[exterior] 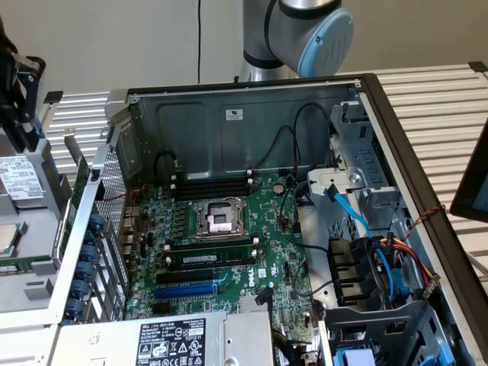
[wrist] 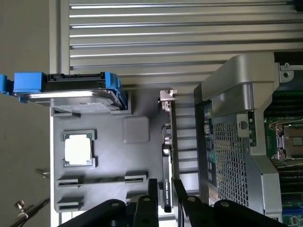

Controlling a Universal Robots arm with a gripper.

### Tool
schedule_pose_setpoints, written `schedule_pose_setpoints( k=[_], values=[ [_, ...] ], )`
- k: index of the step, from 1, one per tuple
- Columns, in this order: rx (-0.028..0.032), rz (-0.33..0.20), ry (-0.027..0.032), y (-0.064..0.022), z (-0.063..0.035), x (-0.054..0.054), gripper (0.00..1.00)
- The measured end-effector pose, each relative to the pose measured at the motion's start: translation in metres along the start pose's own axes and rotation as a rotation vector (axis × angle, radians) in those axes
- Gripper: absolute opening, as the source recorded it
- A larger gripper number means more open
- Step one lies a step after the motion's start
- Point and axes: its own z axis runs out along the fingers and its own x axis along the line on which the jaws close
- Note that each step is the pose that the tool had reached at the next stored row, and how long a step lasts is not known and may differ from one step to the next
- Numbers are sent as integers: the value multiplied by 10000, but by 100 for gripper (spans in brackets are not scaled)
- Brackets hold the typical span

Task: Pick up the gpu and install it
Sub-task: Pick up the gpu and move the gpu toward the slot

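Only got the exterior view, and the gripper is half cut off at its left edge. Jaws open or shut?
Observer: Open. In the wrist view the gripper has its jaws standing apart.
Operator: Lined up with the gpu?
Observer: Yes. The gpu stands on edge beside the grey tray, and its black edge runs between the two fingers. I cannot tell whether they touch it.
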Motion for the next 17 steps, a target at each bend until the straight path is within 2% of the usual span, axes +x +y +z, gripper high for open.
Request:
schedule_pose_setpoints(
  k=[1, 2, 3, 4, 13, 15, 17],
  values=[
    [-30, 0, -10, -6, 12, 2, 30],
    [-50, 0, -23, -13, 25, 4, 30],
    [-63, -1, -41, -22, 35, 7, 36],
    [-72, -5, -74, -34, 44, 12, 36],
    [-142, -45, -482, -147, 121, 60, 36],
    [-158, -48, -516, -178, 149, 65, 36],
    [-214, -42, -520, -226, 175, 63, 36]
  ],
)
